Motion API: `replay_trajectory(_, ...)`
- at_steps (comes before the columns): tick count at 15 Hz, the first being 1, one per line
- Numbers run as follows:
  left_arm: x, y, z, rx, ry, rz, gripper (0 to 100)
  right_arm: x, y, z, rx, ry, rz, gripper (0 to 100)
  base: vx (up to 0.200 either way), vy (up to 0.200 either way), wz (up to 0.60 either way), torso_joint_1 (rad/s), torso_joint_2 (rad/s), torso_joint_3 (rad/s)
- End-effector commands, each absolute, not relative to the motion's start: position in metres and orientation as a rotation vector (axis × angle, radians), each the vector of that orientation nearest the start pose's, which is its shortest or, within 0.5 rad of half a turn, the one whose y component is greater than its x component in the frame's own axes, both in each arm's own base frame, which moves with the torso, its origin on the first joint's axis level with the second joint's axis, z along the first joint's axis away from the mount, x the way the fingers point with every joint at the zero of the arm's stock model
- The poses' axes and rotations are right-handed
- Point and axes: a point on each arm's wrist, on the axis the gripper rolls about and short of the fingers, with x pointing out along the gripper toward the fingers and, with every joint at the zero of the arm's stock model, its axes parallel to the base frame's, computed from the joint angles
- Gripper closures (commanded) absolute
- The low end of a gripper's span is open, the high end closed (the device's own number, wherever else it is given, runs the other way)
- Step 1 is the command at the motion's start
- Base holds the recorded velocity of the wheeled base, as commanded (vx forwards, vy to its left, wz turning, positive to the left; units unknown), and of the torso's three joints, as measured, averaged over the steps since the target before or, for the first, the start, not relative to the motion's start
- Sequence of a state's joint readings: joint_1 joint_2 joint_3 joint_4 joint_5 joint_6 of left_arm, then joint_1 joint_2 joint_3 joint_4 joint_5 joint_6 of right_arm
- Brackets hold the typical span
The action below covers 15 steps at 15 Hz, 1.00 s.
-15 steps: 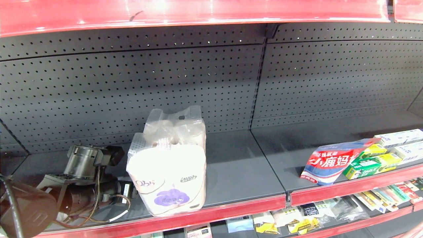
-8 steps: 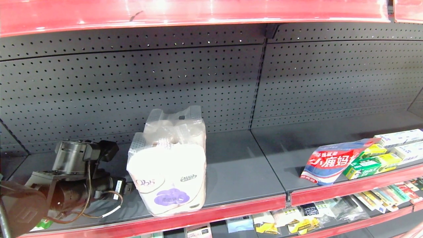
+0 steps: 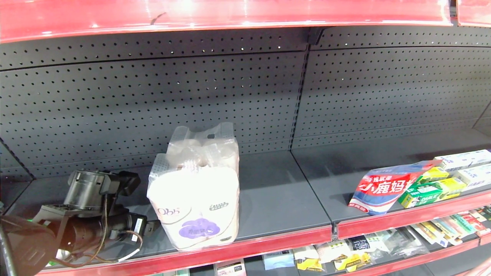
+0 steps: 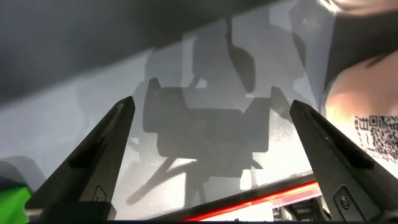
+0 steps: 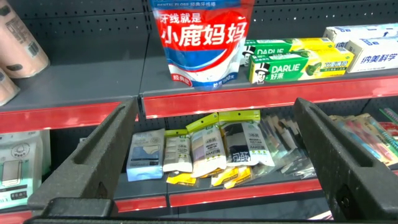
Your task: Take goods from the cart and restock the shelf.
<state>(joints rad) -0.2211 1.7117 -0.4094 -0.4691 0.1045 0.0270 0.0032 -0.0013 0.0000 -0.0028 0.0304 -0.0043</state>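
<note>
A plastic-wrapped toilet paper pack point(image 3: 193, 191) stands upright on the grey shelf point(image 3: 276, 195), near its red front edge. My left arm point(image 3: 92, 222) lies low over the shelf just left of the pack. My left gripper point(image 4: 211, 106) is open above bare shelf surface with nothing between its fingers, and the pack point(image 4: 367, 106) shows beside one finger. My right gripper point(image 5: 216, 106) is open and empty in front of the shelving, facing a red and blue bag point(image 5: 202, 40) and green toothpaste boxes point(image 5: 298, 59).
The red and blue bag point(image 3: 383, 188) and toothpaste boxes point(image 3: 441, 184) lie on the right shelf section. Hanging packets point(image 5: 205, 149) fill the lower shelf. A perforated back panel point(image 3: 230, 96) and a red upper shelf point(image 3: 230, 15) bound the space. Bare shelf lies between pack and bag.
My left arm drew left away from the pack, then eased slightly back toward it and lower. The pack has stayed in place.
</note>
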Motion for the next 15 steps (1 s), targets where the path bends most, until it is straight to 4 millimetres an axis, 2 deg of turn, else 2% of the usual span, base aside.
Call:
replay_trajectory(1, 0.2247, -0.0514, 0.0691, 0.167, 0.84, -0.138, 0, -0.0228, 0.0006, 0.0758, -0.005, -0.003, 0.034, 0, 0.0, 0.0, 0.0, 0.0, 0.0, 0.0)
replay_trajectory(15, 0.2288, -0.0611, 0.0649, 0.179, 0.849, -0.172, 0, -0.0228, 0.0006, 0.0758, -0.005, -0.003, 0.034, 0, 0.0, 0.0, 0.0, 0.0, 0.0, 0.0)
